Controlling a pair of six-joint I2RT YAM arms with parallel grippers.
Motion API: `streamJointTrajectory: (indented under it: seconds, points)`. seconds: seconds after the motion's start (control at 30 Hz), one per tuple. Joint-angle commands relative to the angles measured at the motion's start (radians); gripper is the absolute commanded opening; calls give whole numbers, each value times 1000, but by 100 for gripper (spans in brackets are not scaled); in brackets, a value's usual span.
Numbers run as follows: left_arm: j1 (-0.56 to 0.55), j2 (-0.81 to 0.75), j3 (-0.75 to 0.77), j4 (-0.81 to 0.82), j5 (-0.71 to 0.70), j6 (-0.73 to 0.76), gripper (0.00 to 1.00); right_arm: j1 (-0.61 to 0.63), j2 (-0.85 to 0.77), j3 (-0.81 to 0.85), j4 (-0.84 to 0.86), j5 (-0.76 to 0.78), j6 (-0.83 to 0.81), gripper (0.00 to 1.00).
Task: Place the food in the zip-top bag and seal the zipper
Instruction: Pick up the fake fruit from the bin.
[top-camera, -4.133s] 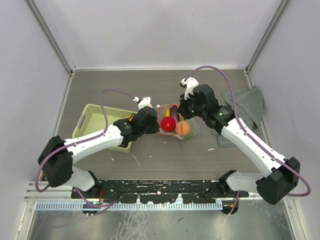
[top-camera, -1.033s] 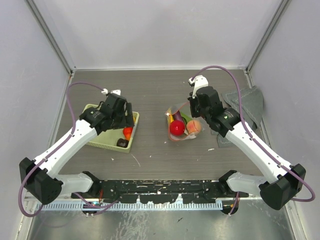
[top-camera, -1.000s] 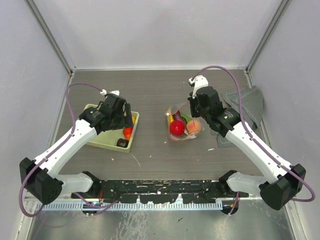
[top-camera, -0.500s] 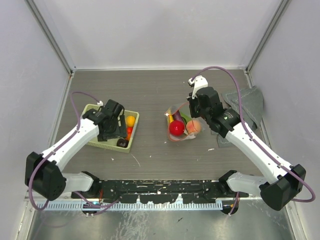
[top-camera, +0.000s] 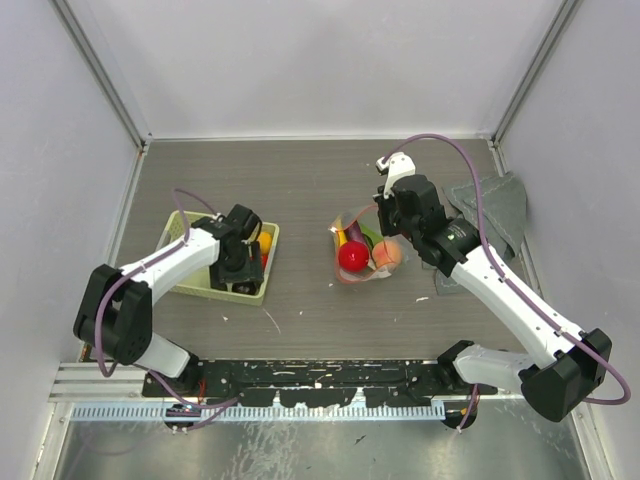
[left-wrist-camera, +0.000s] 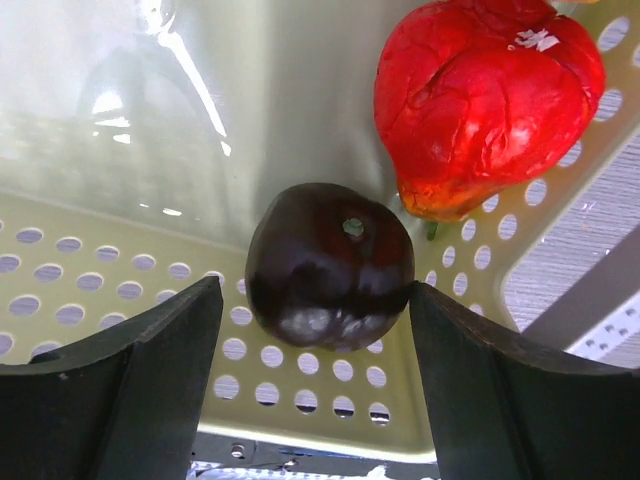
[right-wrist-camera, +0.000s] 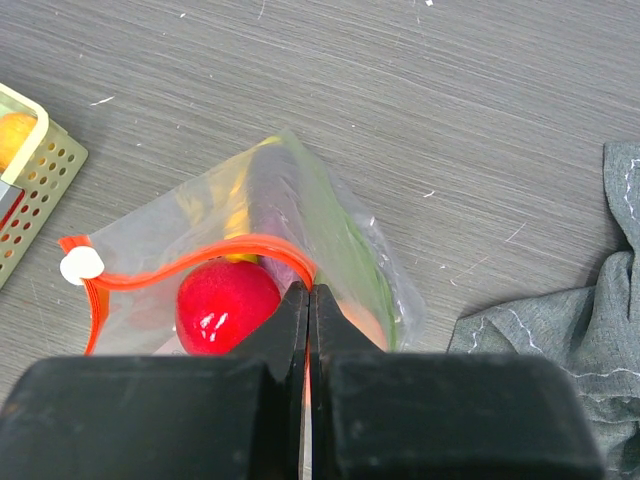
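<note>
My left pincer (left-wrist-camera: 315, 340) stands open, low inside the pale green basket (left-wrist-camera: 90, 300); its two fingers flank a dark purple fruit (left-wrist-camera: 328, 265) without clamping it; a red piece (left-wrist-camera: 487, 95) lies just beside that fruit, along the basket's right side; my right pincer (right-wrist-camera: 308, 300) is closed on the mouth of the clear bag (right-wrist-camera: 300, 200), pinching the red-orange zipper (right-wrist-camera: 255, 240); the bag rests on the grey surface (right-wrist-camera: 420, 90), between the basket and a grey cloth (right-wrist-camera: 590, 330), its mouth gaping; inside it I see a red ball (right-wrist-camera: 225, 305) with yellow, purple, green and orange pieces; a white slider (right-wrist-camera: 80, 265) sits at the zipper's left end.
</note>
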Motion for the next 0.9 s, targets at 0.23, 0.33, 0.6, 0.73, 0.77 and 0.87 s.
streamJointTrajectory:
  seconds: [0.23,0.33,0.6,0.73,0.77,0.87]
  points:
    - [10,29,-32,88,31,6,55,1,-33,5,66,1,10,0]
    - [10,2,-32,88,26,4,46,1,-33,4,67,0,11,0]
    - [9,-142,-5,65,4,-4,36,1,-32,6,64,0,11,0]
    - [1,-266,2,95,21,1,34,1,-30,11,63,0,10,0]
    - [-6,-303,3,112,29,5,34,2,-29,12,63,1,11,0]
    - [-45,-380,4,178,43,21,33,2,-27,14,62,-1,10,0]
